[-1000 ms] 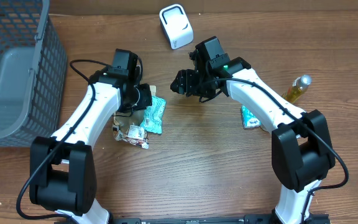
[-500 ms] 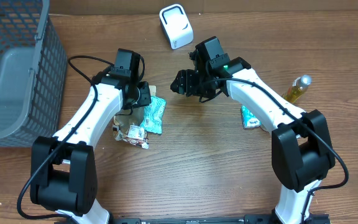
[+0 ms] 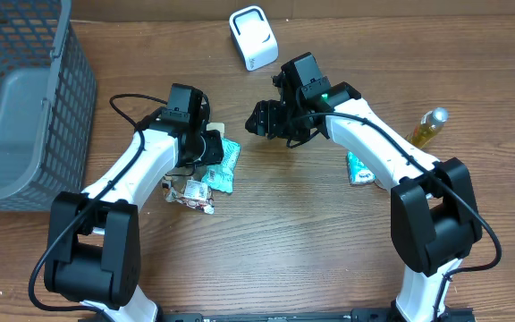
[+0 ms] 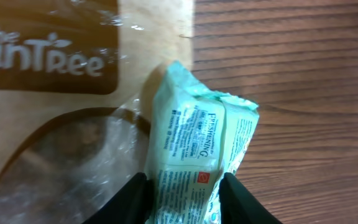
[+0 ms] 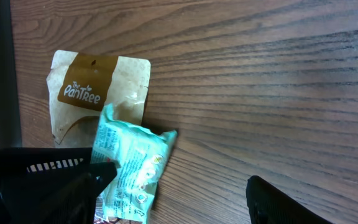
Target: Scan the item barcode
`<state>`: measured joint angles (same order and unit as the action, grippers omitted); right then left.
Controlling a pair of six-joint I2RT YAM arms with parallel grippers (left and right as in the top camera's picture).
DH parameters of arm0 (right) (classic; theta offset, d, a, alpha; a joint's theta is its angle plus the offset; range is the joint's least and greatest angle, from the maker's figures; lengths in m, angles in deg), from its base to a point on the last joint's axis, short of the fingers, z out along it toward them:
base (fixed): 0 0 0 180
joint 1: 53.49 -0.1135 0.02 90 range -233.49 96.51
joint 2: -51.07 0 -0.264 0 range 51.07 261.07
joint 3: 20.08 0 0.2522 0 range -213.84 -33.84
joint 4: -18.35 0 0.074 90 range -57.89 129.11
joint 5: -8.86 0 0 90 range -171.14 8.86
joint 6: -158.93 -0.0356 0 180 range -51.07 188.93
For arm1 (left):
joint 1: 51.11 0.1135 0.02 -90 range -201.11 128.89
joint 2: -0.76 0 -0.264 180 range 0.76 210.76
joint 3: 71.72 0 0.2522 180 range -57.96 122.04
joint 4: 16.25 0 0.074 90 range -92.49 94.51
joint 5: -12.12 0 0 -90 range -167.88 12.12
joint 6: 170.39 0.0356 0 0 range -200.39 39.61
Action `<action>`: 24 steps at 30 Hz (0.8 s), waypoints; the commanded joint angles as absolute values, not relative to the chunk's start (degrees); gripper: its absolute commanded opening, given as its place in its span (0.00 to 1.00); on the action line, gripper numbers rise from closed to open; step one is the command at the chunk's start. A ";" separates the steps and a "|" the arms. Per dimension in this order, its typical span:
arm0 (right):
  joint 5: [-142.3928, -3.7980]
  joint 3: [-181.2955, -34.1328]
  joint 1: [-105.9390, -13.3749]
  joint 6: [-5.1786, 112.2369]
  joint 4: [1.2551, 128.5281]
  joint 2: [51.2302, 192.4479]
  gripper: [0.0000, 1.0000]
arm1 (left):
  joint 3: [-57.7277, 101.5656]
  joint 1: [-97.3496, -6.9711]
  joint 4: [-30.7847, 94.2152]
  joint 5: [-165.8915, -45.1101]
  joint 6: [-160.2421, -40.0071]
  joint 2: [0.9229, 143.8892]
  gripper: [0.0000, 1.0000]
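Note:
A teal packet (image 3: 227, 161) (image 4: 197, 124) (image 5: 132, 155) lies on the table, partly over a brown Pan Tree pouch (image 4: 55, 93) (image 5: 98, 81). My left gripper (image 3: 208, 148) (image 4: 184, 182) is coming down over the packet, its black fingers part open above it. The printed label faces up below the fingers. A white scanner (image 3: 253, 38) stands at the back of the table. My right gripper (image 3: 263, 118) hovers right of the packet, open over bare wood. One of its fingers (image 5: 272, 199) shows at the lower right.
A grey mesh basket (image 3: 16, 98) fills the far left. A small crumpled wrapper (image 3: 190, 193) lies beside the left arm. A second teal packet (image 3: 360, 168) and a yellow bottle (image 3: 429, 125) sit under and beside the right arm.
My left gripper has shifted right over the teal packet, and its jaws have gone from shut to part open above the packet. The right arm has stayed put.

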<state>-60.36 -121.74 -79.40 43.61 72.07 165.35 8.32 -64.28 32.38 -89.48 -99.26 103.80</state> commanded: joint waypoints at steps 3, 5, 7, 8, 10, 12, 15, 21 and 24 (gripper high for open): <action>-60.04 -122.94 -78.42 43.69 73.12 165.52 0.73 | 6.25 -65.90 31.05 -95.75 -96.77 104.59 0.26; -59.99 -122.94 -77.66 43.69 74.04 165.52 0.73 | 6.25 -66.97 30.70 -96.17 -95.68 104.59 0.26; -59.97 -122.94 -76.50 43.67 75.33 165.52 0.73 | 6.25 -68.50 29.98 -96.15 -95.59 104.59 0.27; -59.84 -122.94 -75.97 43.67 76.01 165.52 0.73 | 6.25 -69.18 29.72 -96.17 -95.65 104.59 0.27; -59.01 -122.94 -74.97 43.87 77.43 165.52 0.73 | 6.25 -70.62 29.15 -96.17 -95.83 104.59 0.26; -57.78 -122.94 -73.83 45.18 78.87 165.52 0.73 | 6.25 -72.19 28.43 -96.17 -95.83 104.59 0.26; -52.21 -122.96 -71.71 50.12 80.51 165.52 0.73 | 6.33 -73.83 26.98 -96.17 -95.81 104.59 0.25; -39.05 -122.94 -66.88 56.85 84.62 165.52 0.70 | 8.50 -73.44 27.64 -100.98 -95.83 104.57 0.25; -37.50 -122.94 -66.57 59.41 86.58 165.52 0.55 | 9.72 -72.39 30.72 -97.61 -95.83 104.57 0.22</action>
<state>-43.73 -121.74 -66.88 54.21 85.58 165.35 7.49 -73.57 28.97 -98.51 -96.64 103.83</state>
